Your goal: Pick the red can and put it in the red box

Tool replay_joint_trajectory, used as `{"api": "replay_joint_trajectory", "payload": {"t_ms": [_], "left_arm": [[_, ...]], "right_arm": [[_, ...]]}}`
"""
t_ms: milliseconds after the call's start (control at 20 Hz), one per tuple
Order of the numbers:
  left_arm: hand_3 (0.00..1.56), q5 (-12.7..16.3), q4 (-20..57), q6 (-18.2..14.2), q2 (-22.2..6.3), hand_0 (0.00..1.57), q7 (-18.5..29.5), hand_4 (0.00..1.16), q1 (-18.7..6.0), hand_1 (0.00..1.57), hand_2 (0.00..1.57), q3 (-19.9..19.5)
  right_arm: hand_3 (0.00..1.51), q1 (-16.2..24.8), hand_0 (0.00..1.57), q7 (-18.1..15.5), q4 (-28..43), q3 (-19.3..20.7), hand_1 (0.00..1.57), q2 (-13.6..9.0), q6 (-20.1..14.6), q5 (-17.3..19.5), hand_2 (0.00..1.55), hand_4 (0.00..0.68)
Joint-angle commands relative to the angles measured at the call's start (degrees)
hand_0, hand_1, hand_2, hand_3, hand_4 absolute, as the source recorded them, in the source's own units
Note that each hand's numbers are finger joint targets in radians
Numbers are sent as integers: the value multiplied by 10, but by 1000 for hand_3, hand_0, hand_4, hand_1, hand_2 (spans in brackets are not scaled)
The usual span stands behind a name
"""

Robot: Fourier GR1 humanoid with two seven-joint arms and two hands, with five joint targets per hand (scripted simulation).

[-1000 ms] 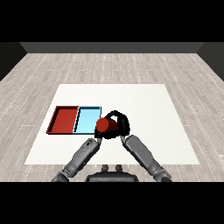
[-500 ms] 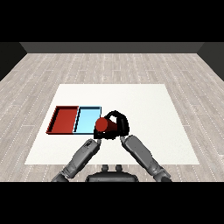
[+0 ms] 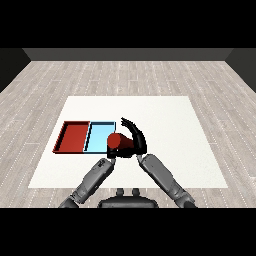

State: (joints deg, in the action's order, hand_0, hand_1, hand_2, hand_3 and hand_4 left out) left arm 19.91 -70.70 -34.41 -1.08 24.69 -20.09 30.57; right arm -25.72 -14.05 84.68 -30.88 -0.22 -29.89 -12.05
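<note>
The red can (image 3: 119,143) lies tilted between my hands, the right one's fingers opened away from it, above the table, just right of the light blue tray (image 3: 99,136). The red tray (image 3: 73,137) lies left of the light blue one with nothing in it. My left hand (image 3: 111,153) is low beside the can's near left side, mostly hidden behind the can, and its fingers do not show.
The two trays lie side by side on the left half of the white table (image 3: 170,125). Wooden floor surrounds the table on all sides.
My right hand has carried the can a little to the left, closer to the light blue tray's right edge. The left arm has barely moved.
</note>
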Motion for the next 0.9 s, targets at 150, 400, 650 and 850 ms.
{"api": "replay_joint_trajectory", "payload": {"t_ms": [150, 400, 650, 850], "left_arm": [[1497, 50, 11, -44, 10, 1571, 63, 1136, -17, 1571, 1571, 44], [1478, -18, -1, 15, 9, 1571, 34, 1135, 25, 1571, 1571, -14], [1456, -27, 18, 21, 4, 1571, 30, 1132, -14, 1571, 1571, -60], [1467, -43, -25, -1, 1, 1571, -23, 1132, -15, 1571, 1558, -49]], "right_arm": [[0, -6, 0, 14, -17, 22, 0, 2, -1, 2, 0, 0], [0, 41, 0, 70, 80, 18, 0, -2, 13, 39, 0, 0], [0, 55, 0, 53, 83, 50, 0, 2, 37, 6, 0, 0], [0, 131, 0, 46, 180, 74, 0, -49, 86, 3, 0, 0]]}}
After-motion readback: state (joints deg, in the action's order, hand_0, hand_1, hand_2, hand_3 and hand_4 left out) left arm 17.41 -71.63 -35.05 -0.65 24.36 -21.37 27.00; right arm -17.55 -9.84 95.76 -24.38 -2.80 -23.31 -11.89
